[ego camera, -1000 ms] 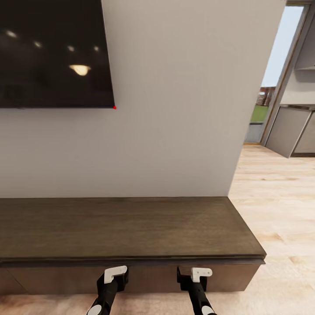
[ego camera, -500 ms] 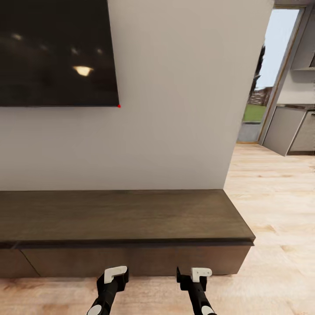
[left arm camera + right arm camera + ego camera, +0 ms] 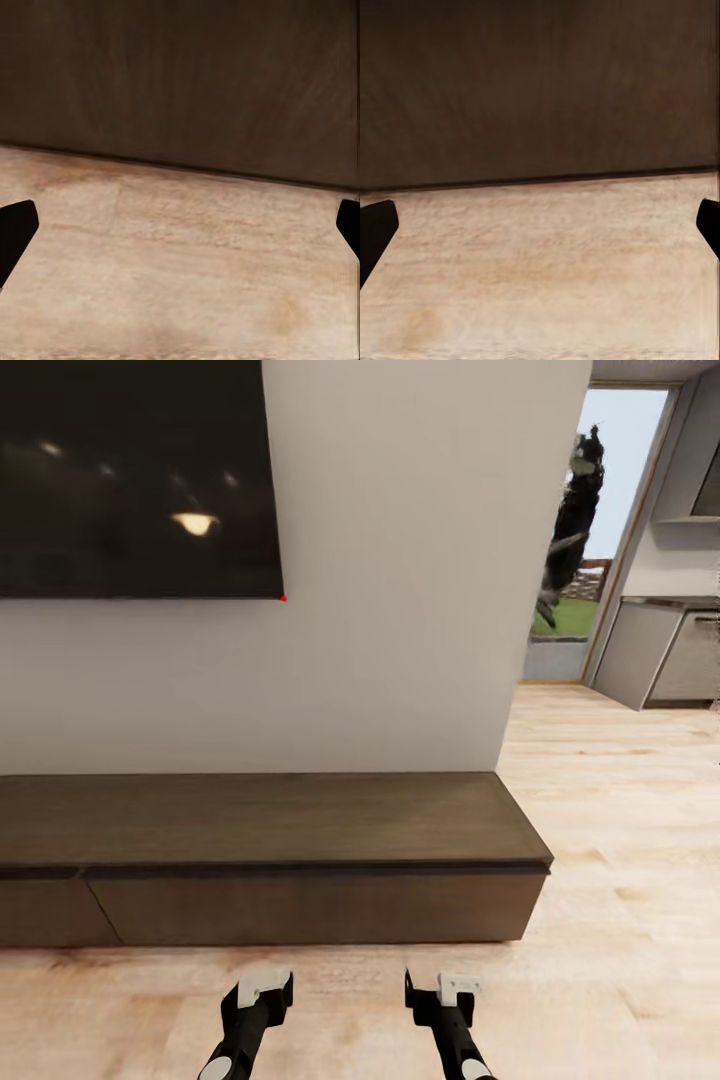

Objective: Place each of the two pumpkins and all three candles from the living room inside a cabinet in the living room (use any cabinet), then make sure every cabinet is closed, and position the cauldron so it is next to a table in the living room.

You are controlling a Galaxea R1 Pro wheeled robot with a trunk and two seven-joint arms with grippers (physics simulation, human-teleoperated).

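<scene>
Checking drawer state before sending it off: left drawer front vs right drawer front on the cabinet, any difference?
The left drawer front is cut off by the picture's edge, while the right drawer front shows whole and wide. A slanted seam separates them. Both are dark brown wood grain, handleless, and look shut under the cabinet top.

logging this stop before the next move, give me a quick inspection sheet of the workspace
surface: light wood floor, bare where seen
job's things: cabinet against the wall, flat top bare, both drawer fronts look flush and shut; no pumpkins, candles or cauldron seen
clutter: nothing seen
grippers: left gripper and right gripper low over the floor short of the cabinet, both open and empty in the wrist views
cables: nothing seen
surroundings: dark TV on the pale wall, doorway at right with greenery outside, grey units beyond
</scene>
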